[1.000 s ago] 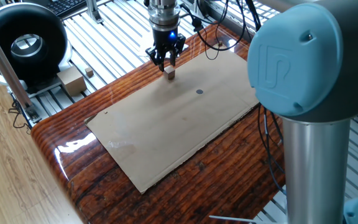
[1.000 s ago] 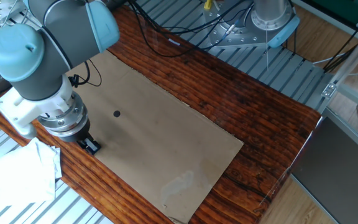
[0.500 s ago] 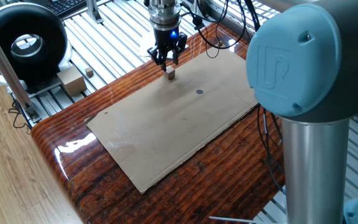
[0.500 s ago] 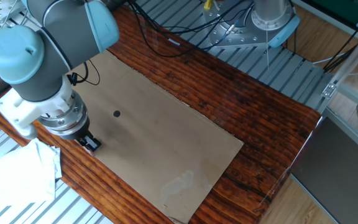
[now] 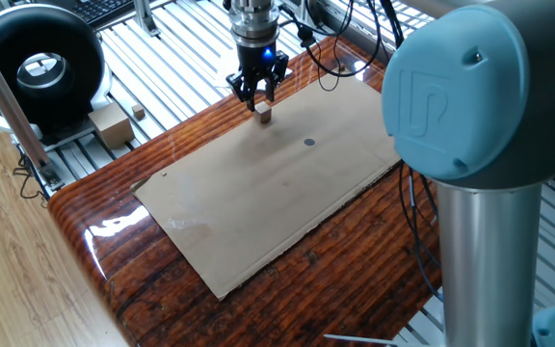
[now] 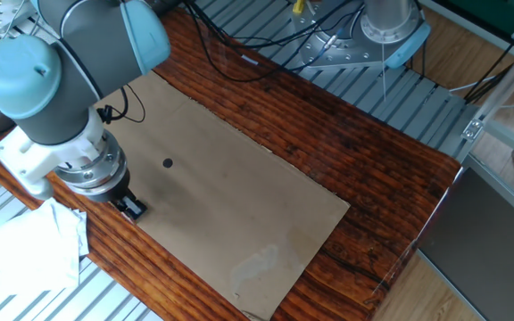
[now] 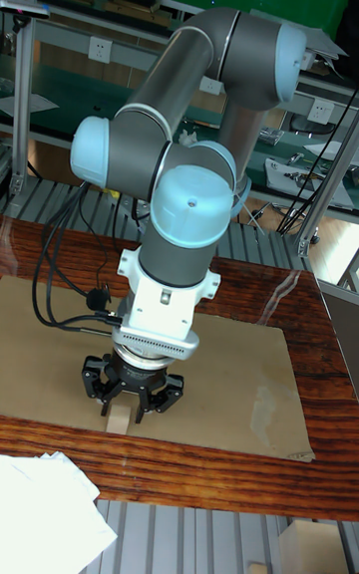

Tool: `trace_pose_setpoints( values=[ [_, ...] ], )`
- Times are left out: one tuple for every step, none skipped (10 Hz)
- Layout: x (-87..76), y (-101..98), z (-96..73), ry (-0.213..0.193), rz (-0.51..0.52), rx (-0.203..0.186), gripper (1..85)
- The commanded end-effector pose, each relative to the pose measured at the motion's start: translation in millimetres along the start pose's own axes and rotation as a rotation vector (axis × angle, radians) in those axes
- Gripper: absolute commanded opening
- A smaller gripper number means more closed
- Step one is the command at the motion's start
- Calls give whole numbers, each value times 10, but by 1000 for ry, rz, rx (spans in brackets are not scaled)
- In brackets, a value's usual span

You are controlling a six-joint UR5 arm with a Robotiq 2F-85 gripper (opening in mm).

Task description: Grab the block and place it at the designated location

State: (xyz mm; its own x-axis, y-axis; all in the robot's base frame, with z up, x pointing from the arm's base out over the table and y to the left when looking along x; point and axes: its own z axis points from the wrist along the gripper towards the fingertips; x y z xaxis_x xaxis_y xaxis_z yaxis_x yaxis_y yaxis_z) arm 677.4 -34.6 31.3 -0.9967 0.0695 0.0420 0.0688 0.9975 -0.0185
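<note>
The block (image 5: pixel 263 115) is a tiny tan cube standing on the cardboard sheet (image 5: pixel 258 193) near its far edge. My gripper (image 5: pixel 256 97) hangs just above it, open, with the fingers spread and nothing between them. The tall fixed view shows the block (image 7: pixel 119 422) under the spread fingertips of the gripper (image 7: pixel 128 407). To the right of the block, the designated location (image 5: pixel 308 143) shows as a small dark dot, bare and apart from it. In the other fixed view the dot (image 6: pixel 168 162) is visible, the gripper (image 6: pixel 132 208) is at the sheet's near-left edge, and the arm hides the block.
A larger tan box (image 5: pixel 112 123) and a black round device (image 5: pixel 37 67) sit off the table's left end. White paper (image 6: pixel 34 259) lies beside the table. Cables (image 5: pixel 340 58) trail over the far edge. My arm's blue joint (image 5: pixel 470 96) fills the right foreground.
The gripper has stayed just above the block. The block has stayed in place on the sheet.
</note>
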Motion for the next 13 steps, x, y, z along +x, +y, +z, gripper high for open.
trace_pose_setpoints(
  values=[
    [-24,-5,214,-10,12,-2,473],
    [5,-20,250,-10,17,9,470],
    [56,-23,230,-9,17,7,467],
    [92,-45,194,-6,17,11,460],
    [108,-48,169,-6,17,9,457],
    [104,-28,155,-10,17,1,453],
    [83,-1,140,-20,16,-9,453],
    [62,24,128,-28,16,-17,453],
    [27,39,123,-40,13,-21,453],
    [-4,56,124,-49,11,-26,453],
    [-16,62,122,-54,10,-28,450],
    [-5,52,124,-49,13,-25,420],
    [12,29,135,-44,21,-19,403]
  ],
)
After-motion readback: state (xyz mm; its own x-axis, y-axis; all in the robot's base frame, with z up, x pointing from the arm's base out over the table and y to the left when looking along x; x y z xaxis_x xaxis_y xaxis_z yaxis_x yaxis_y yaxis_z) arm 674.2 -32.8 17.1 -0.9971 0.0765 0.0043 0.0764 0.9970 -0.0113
